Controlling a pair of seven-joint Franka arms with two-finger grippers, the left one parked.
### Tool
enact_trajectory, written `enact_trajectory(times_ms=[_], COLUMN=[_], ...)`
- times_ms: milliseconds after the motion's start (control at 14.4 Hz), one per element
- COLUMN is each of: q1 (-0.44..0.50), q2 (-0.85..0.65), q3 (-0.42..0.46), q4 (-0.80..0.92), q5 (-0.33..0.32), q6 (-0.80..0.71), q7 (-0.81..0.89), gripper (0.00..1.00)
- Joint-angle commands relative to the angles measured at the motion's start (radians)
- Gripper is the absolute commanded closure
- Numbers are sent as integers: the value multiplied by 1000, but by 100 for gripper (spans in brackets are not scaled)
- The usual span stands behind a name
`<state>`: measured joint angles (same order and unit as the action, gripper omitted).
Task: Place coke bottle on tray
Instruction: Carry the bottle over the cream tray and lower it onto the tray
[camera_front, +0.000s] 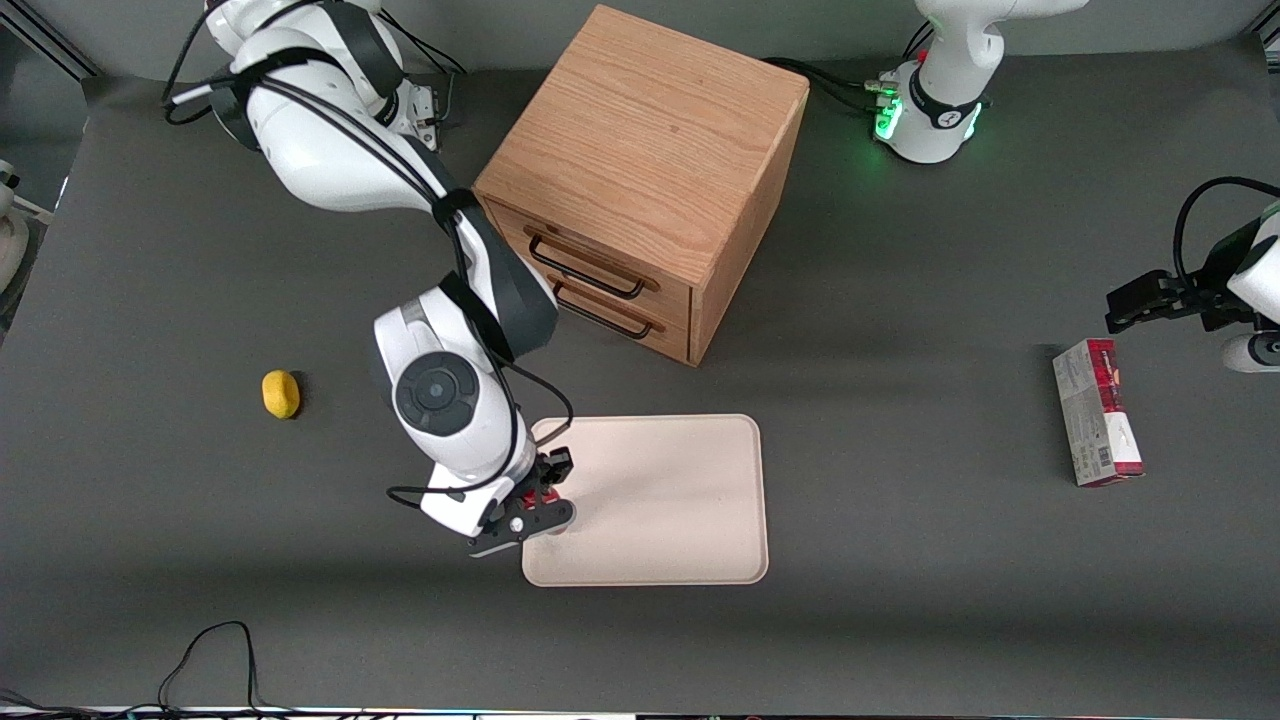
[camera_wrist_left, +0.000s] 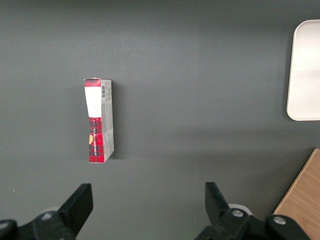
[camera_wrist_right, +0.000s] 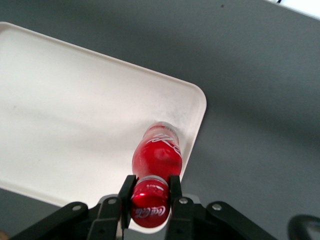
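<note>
Yellow lump (camera_front: 281, 394): lies alone on the dark grey table (camera_front: 900, 620), left of centre in the front view, toward the working arm's end and well apart from everything else.
Gripper (camera_front: 535, 507): hangs over the tray's edge at lower centre of the front view; its two fingers (camera_wrist_right: 127, 188) are closed against the red cap, one on each side, holding the bottle by the neck.
Coke bottle (camera_wrist_right: 156, 156): glossy red with a red cap, held upright, its base just inside the tray's rim near a rounded corner; whether the base touches the tray cannot be told. In the front view only a bit of red shows under the gripper (camera_front: 527, 497).
Tray (camera_front: 690, 500): cream-white, flat, rounded corners, low rim; lower centre of the front view, nearer the front camera than the drawer cabinet, and bare apart from the bottle at its edge.
Drawer cabinet (camera_front: 650, 160): oak box, upper centre of the front view, two drawers with dark handles, both shut.
Carton (camera_front: 1097, 412): grey and red, lying flat at the right edge of the front view, toward the parked arm's end, well apart from the tray.
</note>
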<state>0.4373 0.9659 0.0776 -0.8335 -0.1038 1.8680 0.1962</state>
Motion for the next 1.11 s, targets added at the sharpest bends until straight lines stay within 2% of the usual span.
enact_trajectory(times_ms=[0, 209, 278, 348, 418, 835, 1044], q1=[-2, -3, -3, -3, -3, -3, 3], q2=[22, 34, 34, 36, 34, 13, -71], q3=[14, 11, 10, 10, 10, 10, 11], q4=[44, 42, 42, 40, 37, 27, 28], q5=[-22, -22, -22, -22, -22, -20, -17], q6=[3, 11, 13, 13, 22, 14, -102], q7=[11, 12, 14, 22, 40, 63, 81], gripper=[100, 100, 88, 34, 0, 0, 0])
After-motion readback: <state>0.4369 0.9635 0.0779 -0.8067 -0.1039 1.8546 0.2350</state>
